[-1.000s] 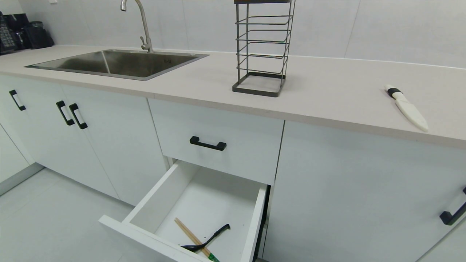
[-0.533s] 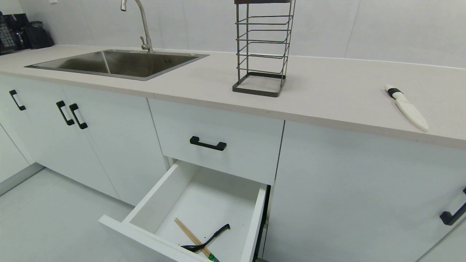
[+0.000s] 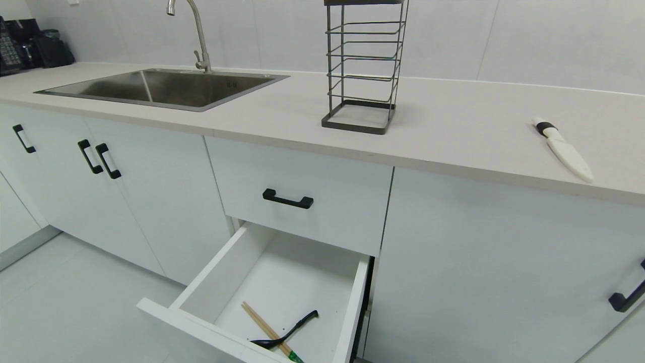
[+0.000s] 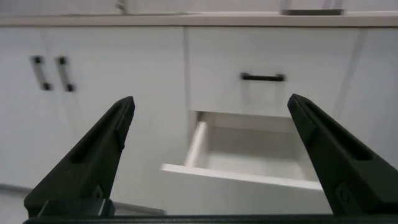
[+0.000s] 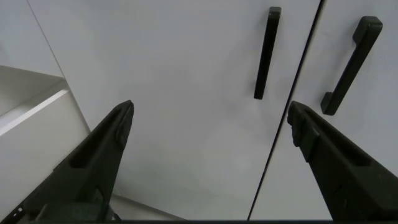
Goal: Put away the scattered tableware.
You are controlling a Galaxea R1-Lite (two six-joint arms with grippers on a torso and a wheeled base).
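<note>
My left pincer (image 4: 211, 102) and right pincer (image 5: 210, 107) hang spread wide, empty, low before the cabinets. Chopsticks (image 3: 264, 326) and a black spoon (image 3: 291, 330) lie in the open drawer (image 3: 216, 272). The white knife (image 3: 563, 151) waits on the tabletop (image 3: 453, 126), likely next, calling for a raised rightward reach.

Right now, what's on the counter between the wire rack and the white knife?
Nothing: the head view shows bare counter between the wire rack and the white knife.

Pale tiled wall (image 3: 504, 35) at 12 o'clock, above a light countertop (image 3: 453, 116). Steel sink (image 3: 176, 89) at 10 o'clock. White cabinets (image 3: 478, 242) below; grey floor (image 3: 75, 302) at 8 o'clock.
</note>
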